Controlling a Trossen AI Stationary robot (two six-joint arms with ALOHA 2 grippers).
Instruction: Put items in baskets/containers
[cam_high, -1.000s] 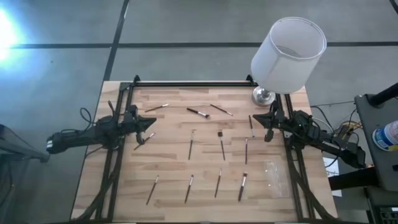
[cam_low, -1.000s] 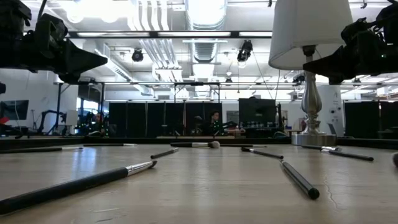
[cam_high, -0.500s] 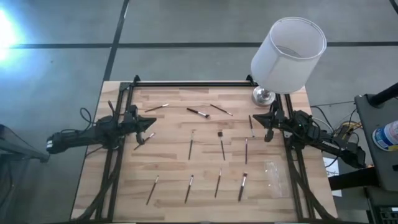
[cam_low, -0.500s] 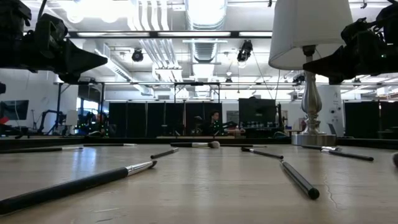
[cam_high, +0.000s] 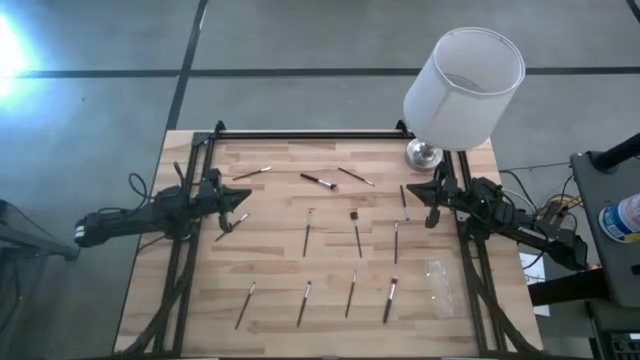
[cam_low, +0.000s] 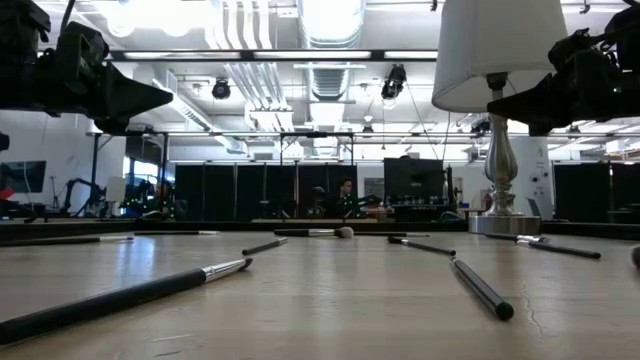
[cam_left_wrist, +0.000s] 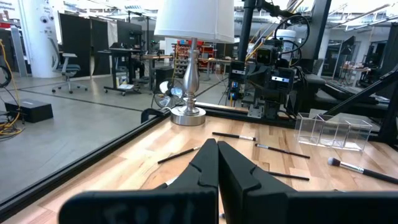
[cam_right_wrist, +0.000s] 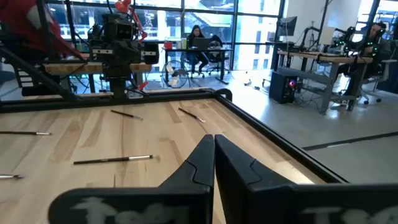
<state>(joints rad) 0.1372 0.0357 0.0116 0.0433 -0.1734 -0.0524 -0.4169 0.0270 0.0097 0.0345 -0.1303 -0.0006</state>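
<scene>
About a dozen thin brushes lie flat and scattered on the wooden table, among them one at the far left (cam_high: 251, 173), one with a pale tip at the far middle (cam_high: 318, 181) and a row near the front (cam_high: 303, 302). A small clear tray (cam_high: 441, 278) lies at the near right; it also shows in the left wrist view (cam_left_wrist: 333, 132). My left gripper (cam_high: 243, 203) hovers shut and empty at the table's left side, above the brushes (cam_left_wrist: 217, 144). My right gripper (cam_high: 412, 193) hovers shut and empty at the right side (cam_right_wrist: 213, 138).
A lamp with a big white shade (cam_high: 463, 88) stands on its metal base (cam_high: 423, 155) at the far right corner, just behind my right arm. A black frame (cam_high: 310, 134) runs along the table's far edge and sides.
</scene>
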